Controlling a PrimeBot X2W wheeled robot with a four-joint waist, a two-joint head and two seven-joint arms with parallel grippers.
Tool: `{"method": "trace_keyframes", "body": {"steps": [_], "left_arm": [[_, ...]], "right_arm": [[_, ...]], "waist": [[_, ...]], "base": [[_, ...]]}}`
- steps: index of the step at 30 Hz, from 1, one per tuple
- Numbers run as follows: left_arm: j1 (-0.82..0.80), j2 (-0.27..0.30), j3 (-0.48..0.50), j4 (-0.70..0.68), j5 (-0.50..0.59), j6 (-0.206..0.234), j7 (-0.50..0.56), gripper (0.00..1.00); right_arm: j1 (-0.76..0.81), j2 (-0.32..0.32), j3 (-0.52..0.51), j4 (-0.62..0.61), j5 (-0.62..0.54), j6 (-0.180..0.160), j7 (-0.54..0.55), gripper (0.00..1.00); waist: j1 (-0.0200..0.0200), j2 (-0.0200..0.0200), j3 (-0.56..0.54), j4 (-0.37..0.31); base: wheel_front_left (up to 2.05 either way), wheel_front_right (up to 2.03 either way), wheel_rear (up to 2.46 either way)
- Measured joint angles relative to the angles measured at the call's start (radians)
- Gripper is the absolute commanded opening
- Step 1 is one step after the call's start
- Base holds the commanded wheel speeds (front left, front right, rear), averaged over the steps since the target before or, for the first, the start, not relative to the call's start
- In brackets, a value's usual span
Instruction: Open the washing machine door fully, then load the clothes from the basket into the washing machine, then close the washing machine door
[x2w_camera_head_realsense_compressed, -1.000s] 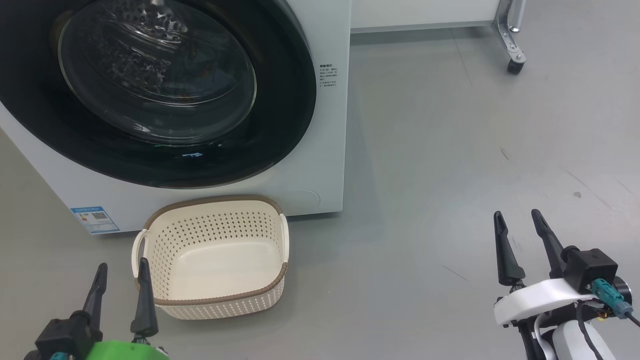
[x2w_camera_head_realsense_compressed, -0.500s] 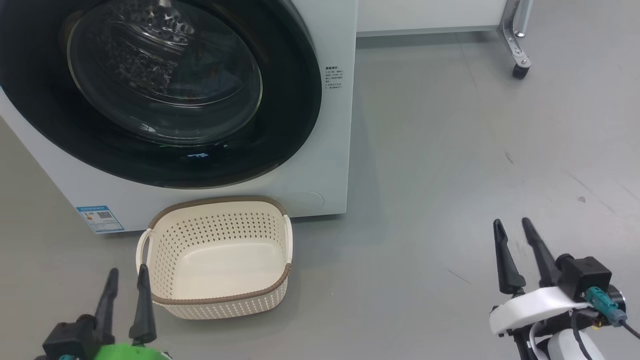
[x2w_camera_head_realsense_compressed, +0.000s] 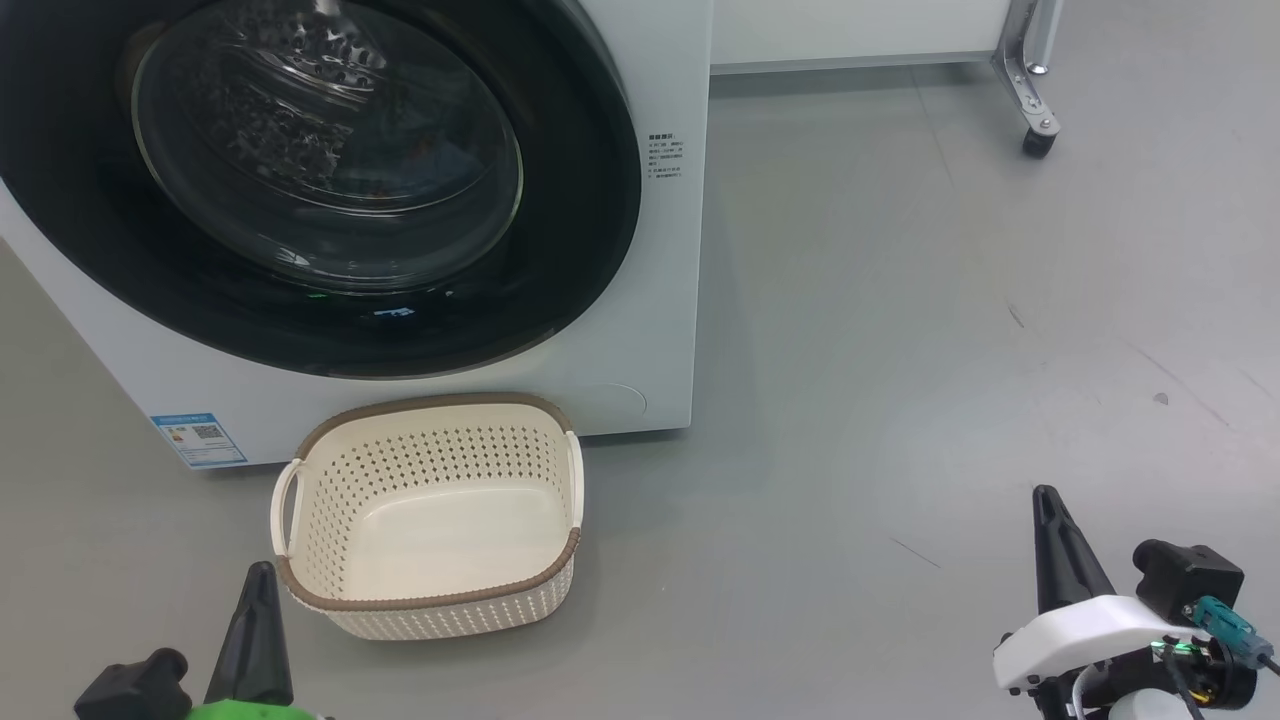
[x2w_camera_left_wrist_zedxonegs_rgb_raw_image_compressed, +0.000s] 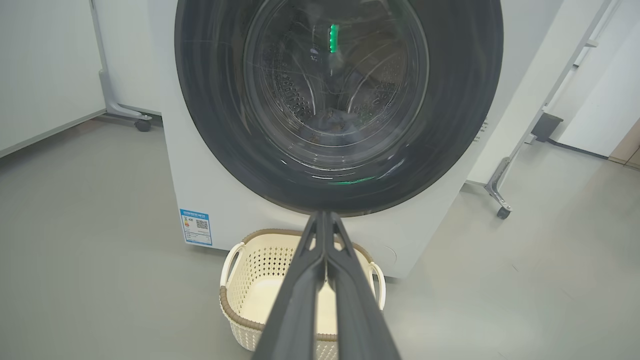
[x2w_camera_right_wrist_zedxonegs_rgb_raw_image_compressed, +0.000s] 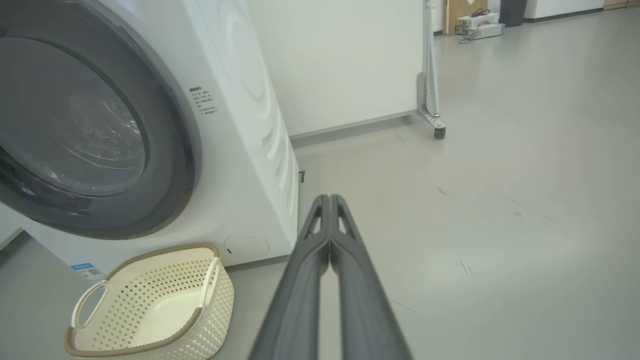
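The white washing machine (x2w_camera_head_realsense_compressed: 660, 300) fills the upper left of the head view, its black-rimmed round door (x2w_camera_head_realsense_compressed: 580, 230) lying flush against the front. Through the glass I make out a dim patch of clothes (x2w_camera_left_wrist_zedxonegs_rgb_raw_image_compressed: 334, 120) low in the drum. The cream basket (x2w_camera_head_realsense_compressed: 430, 600) stands on the floor in front of the machine with nothing in it. My left gripper (x2w_camera_head_realsense_compressed: 258, 575) is shut at the bottom left, just left of the basket. Far right of the basket, my right gripper (x2w_camera_head_realsense_compressed: 1046, 497) is shut above the grey floor. Both wrist views show fingers (x2w_camera_left_wrist_zedxonegs_rgb_raw_image_compressed: 320, 240) (x2w_camera_right_wrist_zedxonegs_rgb_raw_image_compressed: 329, 220) pressed together.
A white panel on a metal leg with a caster (x2w_camera_head_realsense_compressed: 1032, 138) stands behind the machine at the right. A blue label (x2w_camera_head_realsense_compressed: 200, 440) marks the machine's lower left corner. Grey floor (x2w_camera_head_realsense_compressed: 900, 350) stretches open to the right.
Both grippers have shut and dropped lower in the head view. The washer, door and basket stay where they were.
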Motion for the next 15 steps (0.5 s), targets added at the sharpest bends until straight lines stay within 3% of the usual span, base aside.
{"method": "trace_keyframes", "body": {"steps": [15], "left_arm": [[-0.005,0.001,0.004,0.007,-0.211,0.000,0.053,0.00]], "right_arm": [[-0.017,0.004,-0.031,0.007,0.212,0.001,0.064,0.00]], "waist": [[0.0000,0.0000,-0.002,-0.005]], "base": [[0.00,0.00,0.00]]}}
